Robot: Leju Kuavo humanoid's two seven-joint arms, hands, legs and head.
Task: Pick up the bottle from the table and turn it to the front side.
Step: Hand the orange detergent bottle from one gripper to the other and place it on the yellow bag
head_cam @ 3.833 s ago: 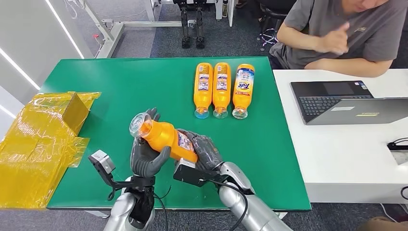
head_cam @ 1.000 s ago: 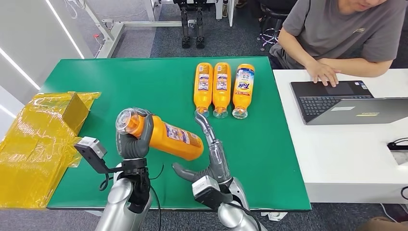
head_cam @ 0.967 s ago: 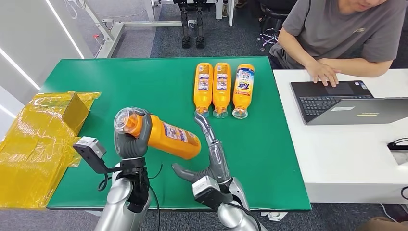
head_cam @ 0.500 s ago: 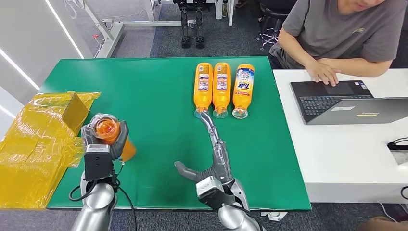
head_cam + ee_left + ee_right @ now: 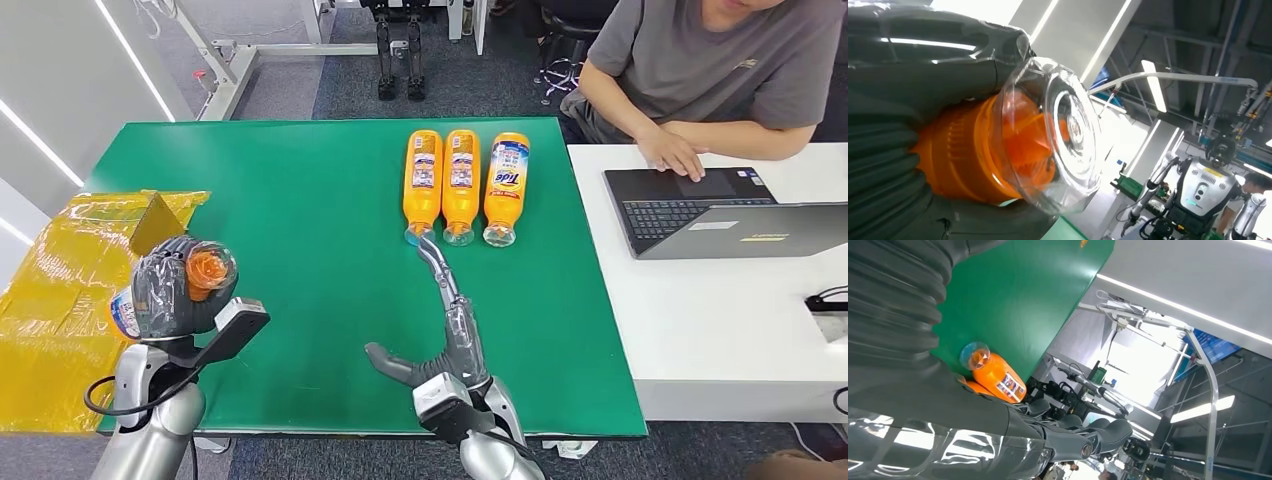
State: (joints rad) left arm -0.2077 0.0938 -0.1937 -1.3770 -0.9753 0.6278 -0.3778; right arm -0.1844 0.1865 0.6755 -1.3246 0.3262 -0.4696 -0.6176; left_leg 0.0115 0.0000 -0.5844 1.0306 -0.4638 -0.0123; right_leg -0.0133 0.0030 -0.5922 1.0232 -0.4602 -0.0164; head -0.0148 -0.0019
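Half a second ago the left hand (image 5: 165,290) held the bottle (image 5: 190,278) above the green surface (image 5: 300,190) near its left edge; now it has carried it further left, over the yellow wrapped box (image 5: 60,300), with the clear cap (image 5: 1058,135) towards the camera. Its fingers (image 5: 923,70) are closed around the bottle's neck. The right hand (image 5: 440,310) stays open above the surface, fingers apart, holding nothing. Beyond its fingertips lie three orange bottles (image 5: 462,185); one label reads "Tide".
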